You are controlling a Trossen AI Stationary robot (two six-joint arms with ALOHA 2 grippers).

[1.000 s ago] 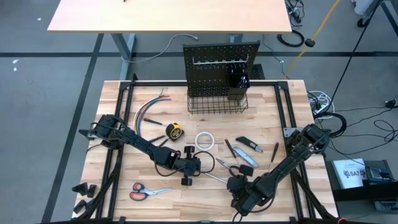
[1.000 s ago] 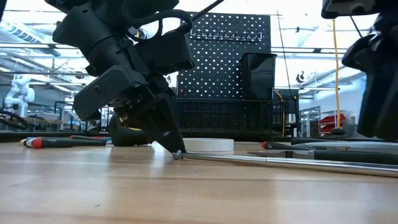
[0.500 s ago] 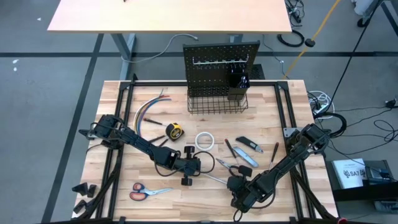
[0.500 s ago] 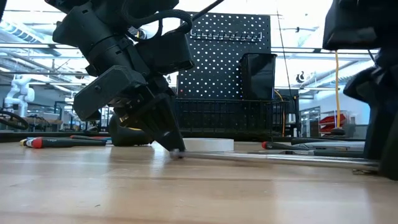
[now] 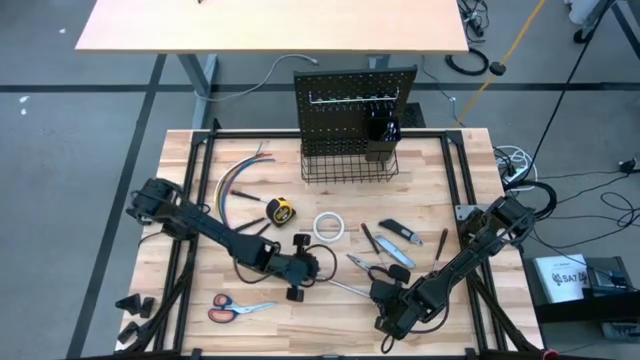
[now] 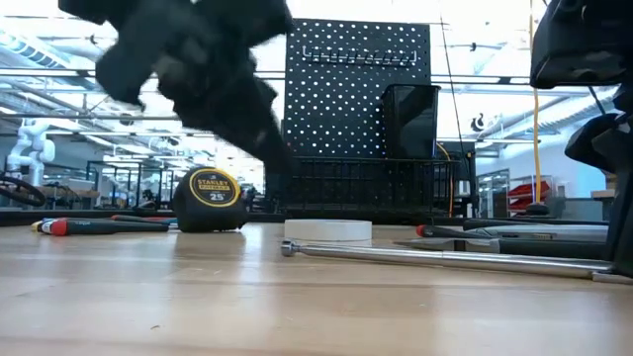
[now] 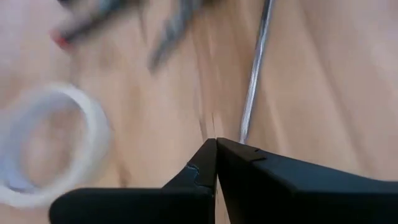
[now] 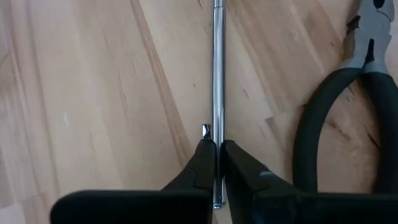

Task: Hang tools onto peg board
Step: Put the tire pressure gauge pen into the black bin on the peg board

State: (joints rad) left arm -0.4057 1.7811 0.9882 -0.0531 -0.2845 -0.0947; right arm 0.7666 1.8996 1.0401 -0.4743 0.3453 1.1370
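A long thin silver tool [image 5: 350, 290] lies flat on the wooden table, near the front. My right gripper [image 5: 379, 297] is shut on its right end. My left gripper [image 5: 321, 270] is shut and hangs above the tool's left end [image 6: 289, 249], clear of it; it shows blurred in the low view [image 6: 277, 148]. The black peg board [image 5: 355, 95] stands upright at the table's far edge, with a wire basket [image 5: 348, 165] at its foot. My right gripper pinches the silver tool between its two fingers, close to the tool's right end [image 8: 217, 134]. The fingers [image 8: 202, 162] come from above, slanting steeply down, one on each side of the thin shaft. The tool lies level on the table [image 6: 445, 259].
Black-handled pliers [image 8: 348, 118] lie close beside the right gripper. A white tape roll [image 5: 330, 226], a yellow tape measure [image 5: 282, 211], orange scissors [image 5: 235, 306], a blue knife [image 5: 402, 234], screwdrivers [image 5: 440, 246] and coloured wires [image 5: 240, 175] lie spread over the table.
My left gripper, still shut, has risen off the silver tool's left end. My right gripper has come down and shut on the tool's right end. The tool still lies on the table.
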